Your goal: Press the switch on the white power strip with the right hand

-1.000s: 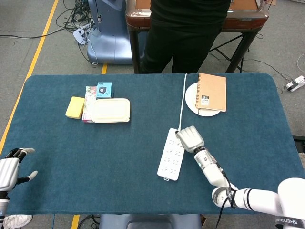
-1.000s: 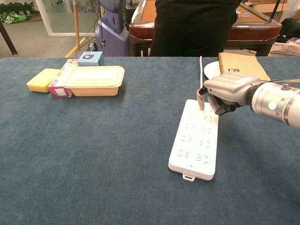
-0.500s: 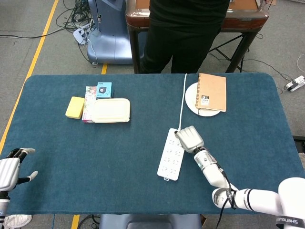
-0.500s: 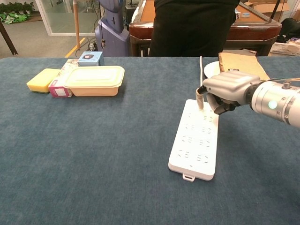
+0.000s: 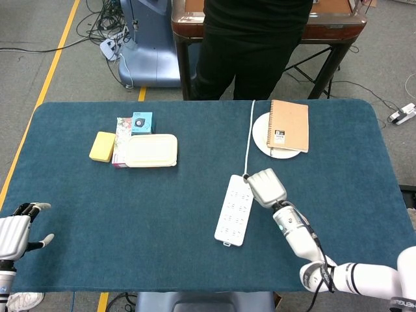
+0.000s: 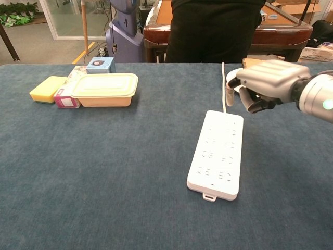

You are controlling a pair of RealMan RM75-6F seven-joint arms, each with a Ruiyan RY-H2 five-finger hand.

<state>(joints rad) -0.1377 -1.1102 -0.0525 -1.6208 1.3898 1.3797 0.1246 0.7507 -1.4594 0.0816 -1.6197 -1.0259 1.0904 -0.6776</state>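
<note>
The white power strip (image 5: pixel 235 209) lies lengthwise on the blue table, its cord (image 5: pixel 249 136) running to the far edge. In the chest view the power strip (image 6: pixel 217 153) has its switch end farthest from me, and nothing covers it. My right hand (image 6: pixel 266 83) hovers above and just right of that far end, fingers curled in, one fingertip (image 6: pixel 230 98) pointing down, clear of the strip. From the head view, the right hand (image 5: pixel 266 187) sits beside the strip's top right corner. My left hand (image 5: pixel 13 234) hovers over the table's near left edge, fingers apart, empty.
A yellow sponge (image 5: pixel 102 146), a lidded cream container (image 5: pixel 151 150), a small blue box (image 5: pixel 142 122) and a pink box sit at the back left. A brown notebook (image 5: pixel 289 125) lies on a white plate (image 5: pixel 260 133) at back right. A person in black (image 5: pixel 253 39) stands at the far edge.
My right hand has lifted off the power strip's far end and moved up and to the right. The strip has not moved. The left hand stays put.
</note>
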